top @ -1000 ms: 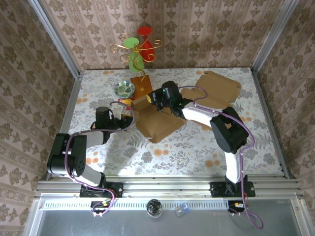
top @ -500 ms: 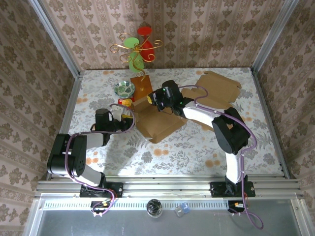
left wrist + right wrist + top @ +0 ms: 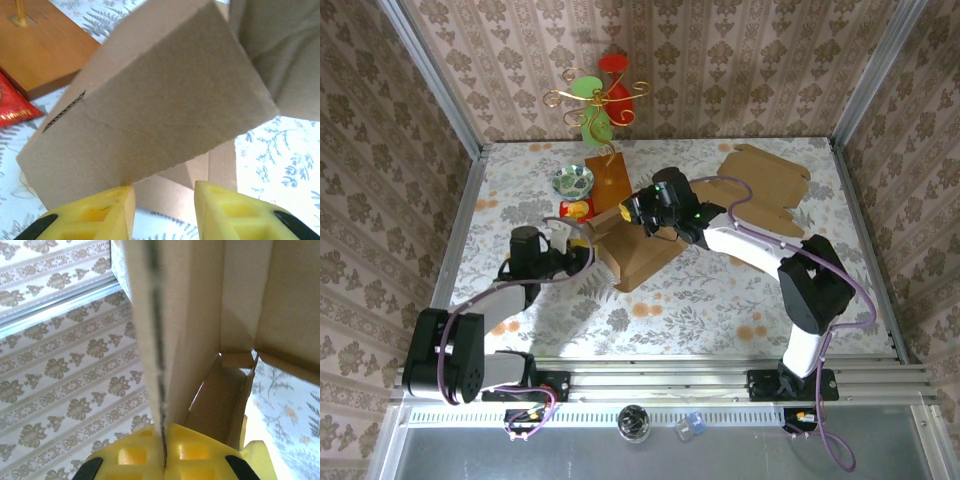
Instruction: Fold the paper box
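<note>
The brown paper box lies partly folded in the middle of the table, one wall raised. My right gripper holds the box's far edge from above. In the right wrist view that gripper is shut on the thin edge of an upright cardboard wall. My left gripper is at the box's left corner. In the left wrist view it stands open, nothing between its yellow fingers. A slanted flap of the box rests against the tip of the left finger.
A second flat cardboard sheet lies at the back right. A wooden base carrying a wire ornament stands behind the box, with a small bowl and a red packet to its left. Metal rails and papered walls border the table.
The right arm has swung right and toward the front, and the box now stands more tilted and narrower. The left gripper has shifted slightly, staying at the box's left corner.
</note>
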